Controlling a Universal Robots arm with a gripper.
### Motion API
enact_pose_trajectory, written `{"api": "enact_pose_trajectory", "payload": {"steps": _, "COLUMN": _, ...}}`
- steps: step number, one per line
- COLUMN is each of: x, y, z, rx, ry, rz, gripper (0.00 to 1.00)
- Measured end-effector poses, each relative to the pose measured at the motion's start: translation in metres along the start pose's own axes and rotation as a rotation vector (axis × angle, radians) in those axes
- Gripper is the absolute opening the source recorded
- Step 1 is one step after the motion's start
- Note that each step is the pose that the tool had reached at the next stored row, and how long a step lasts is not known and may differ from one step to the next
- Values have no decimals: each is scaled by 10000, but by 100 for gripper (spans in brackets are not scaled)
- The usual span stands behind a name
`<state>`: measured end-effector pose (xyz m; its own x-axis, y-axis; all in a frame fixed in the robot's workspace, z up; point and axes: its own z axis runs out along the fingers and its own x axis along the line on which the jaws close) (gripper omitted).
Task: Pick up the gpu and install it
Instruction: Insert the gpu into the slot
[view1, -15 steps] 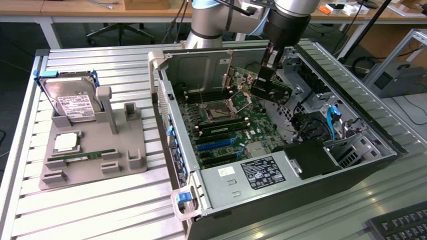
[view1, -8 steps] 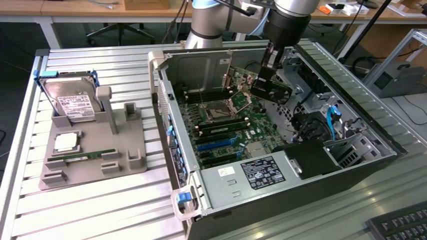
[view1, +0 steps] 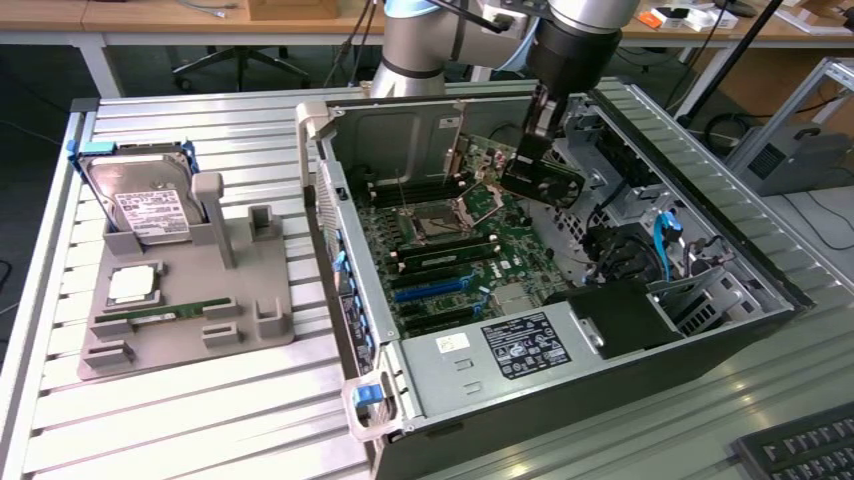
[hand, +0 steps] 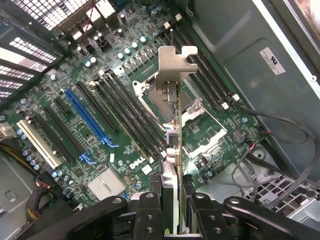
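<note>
The computer case (view1: 614, 400) lies open on the table (view1: 200, 420), with a holder (view1: 254, 280) just beside it on the exterior view's left. In the holder, the hard drive (view1: 144, 205) stands at the far end, the processor (view1: 131, 285) lies nearer, and the RAM stick (view1: 154, 316) nearer still. Inside the case the gpu (view1: 541, 180) (hand: 172, 70) hangs above the motherboard (view1: 447, 250) (hand: 100, 125), clamped in the gripper (view1: 534, 150) (hand: 172, 200). A keyboard (view1: 801, 450) sits at the near corner on the exterior view's right.
</note>
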<state>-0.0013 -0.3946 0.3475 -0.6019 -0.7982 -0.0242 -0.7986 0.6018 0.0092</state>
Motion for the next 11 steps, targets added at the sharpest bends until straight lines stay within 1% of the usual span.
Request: {"api": "enact_pose_trajectory", "payload": {"steps": 11, "x": 0, "y": 0, "z": 0, "rx": -5, "ry": 3, "rz": -215, "gripper": 27}}
